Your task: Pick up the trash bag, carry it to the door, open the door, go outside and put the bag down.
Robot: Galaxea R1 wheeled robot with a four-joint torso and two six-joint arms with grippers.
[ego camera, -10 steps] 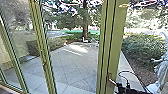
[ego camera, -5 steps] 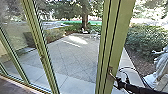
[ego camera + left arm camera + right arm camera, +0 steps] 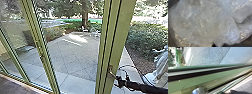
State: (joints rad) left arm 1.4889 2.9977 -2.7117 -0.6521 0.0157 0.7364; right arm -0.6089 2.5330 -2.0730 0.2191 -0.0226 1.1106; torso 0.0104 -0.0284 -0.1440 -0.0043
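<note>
Bag point(image 3: 205, 23): clear, crumpled, close before left hand; right hand point(image 3: 118, 81): at handle point(image 3: 111, 71) of door point(image 3: 117, 45); state of each hand: cannot tell; likely faults: slip off handle from shallow contact, bag snagging if carried too near door.

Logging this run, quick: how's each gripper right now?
Left gripper: can't tell if open or closed; plastic bag close to its wrist camera.
Right gripper: at the door handle; can't tell if open or closed.

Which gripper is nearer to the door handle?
Right. The right gripper is close beside the door handle; the left gripper is farther off, at the plastic bag.
</note>
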